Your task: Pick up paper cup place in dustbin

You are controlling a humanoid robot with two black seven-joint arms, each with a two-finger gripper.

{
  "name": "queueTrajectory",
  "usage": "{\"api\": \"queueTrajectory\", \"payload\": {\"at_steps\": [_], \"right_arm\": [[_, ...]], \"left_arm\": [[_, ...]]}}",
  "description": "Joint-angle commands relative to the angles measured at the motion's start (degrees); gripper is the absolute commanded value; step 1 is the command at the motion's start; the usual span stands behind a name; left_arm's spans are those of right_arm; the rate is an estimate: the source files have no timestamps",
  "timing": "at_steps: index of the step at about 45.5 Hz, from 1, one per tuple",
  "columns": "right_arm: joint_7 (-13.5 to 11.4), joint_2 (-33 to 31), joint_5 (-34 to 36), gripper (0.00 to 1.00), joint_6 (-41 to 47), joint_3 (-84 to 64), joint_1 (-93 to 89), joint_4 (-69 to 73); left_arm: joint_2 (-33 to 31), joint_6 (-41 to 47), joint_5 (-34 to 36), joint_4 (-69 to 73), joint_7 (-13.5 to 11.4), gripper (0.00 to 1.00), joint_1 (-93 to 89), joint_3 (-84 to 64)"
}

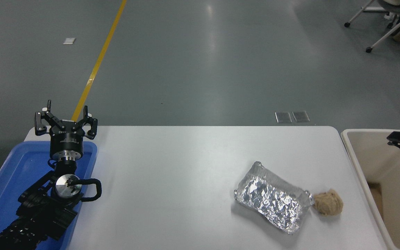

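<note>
The beige dustbin (359, 131) stands off the table's right end, partly cut by the picture's edge. No paper cup is in view, on the table or in the part of the bin that shows. Only the black tip of my right gripper (398, 139) shows, at the right edge over the bin's far part. It is too cut off to tell if it is open or shut. My left arm is parked at the lower left, with its gripper (66, 119) open and empty over the blue tray (19, 163).
A crumpled foil tray (273, 197) lies on the white table (172, 180) at the right. A brown paper ball (328, 203) touches its right end. Chair legs (380, 21) stand on the floor at the far right.
</note>
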Motion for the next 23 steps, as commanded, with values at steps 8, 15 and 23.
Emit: {"api": "queueTrajectory", "payload": {"at_steps": [8,15,23], "right_arm": [[-0.41,1.15,-2.24,1.0,16.08,-10.28,34.69,26.24],[-0.32,1.32,-2.77,1.0,22.85,-9.93,40.94,26.51],[-0.33,1.59,-2.77,1.0,27.69,-9.66,43.67,26.24]], "left_arm": [[0.09,0.0,-0.08,0.0,-0.09,0.99,0.0,0.0],[0.0,0.0,-0.08,0.0,0.0,0.99,0.0,0.0],[0.0,0.0,-0.08,0.0,0.0,0.99,0.09,0.0]]}}
